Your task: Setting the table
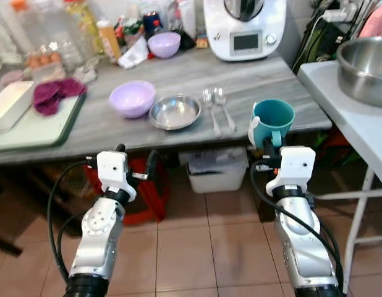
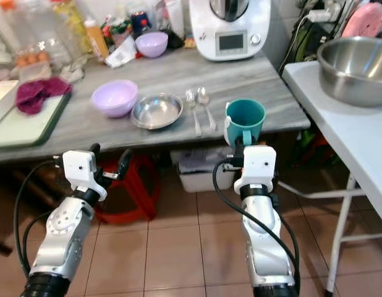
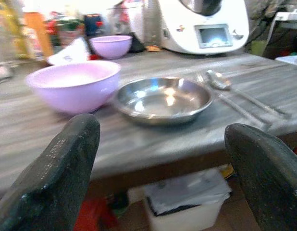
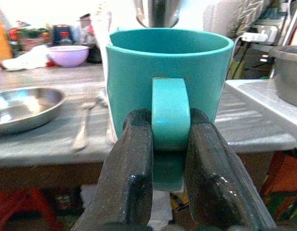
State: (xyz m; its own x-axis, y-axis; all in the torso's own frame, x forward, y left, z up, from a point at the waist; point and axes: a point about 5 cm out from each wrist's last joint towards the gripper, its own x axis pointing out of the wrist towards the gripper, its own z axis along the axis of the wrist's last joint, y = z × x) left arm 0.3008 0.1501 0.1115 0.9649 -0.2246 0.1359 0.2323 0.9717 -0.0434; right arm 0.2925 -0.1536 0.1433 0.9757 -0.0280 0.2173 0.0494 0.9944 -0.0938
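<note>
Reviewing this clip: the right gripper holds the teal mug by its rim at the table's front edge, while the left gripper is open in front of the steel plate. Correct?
Not quite. The right gripper is shut on the teal mug by its handle, not its rim; the right wrist view shows both fingers pinching the handle. The rest holds: the left gripper is open in front of the steel plate.

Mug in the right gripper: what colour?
Teal mug, clamped at its handle by the right gripper; clearest in the right wrist view.
</note>
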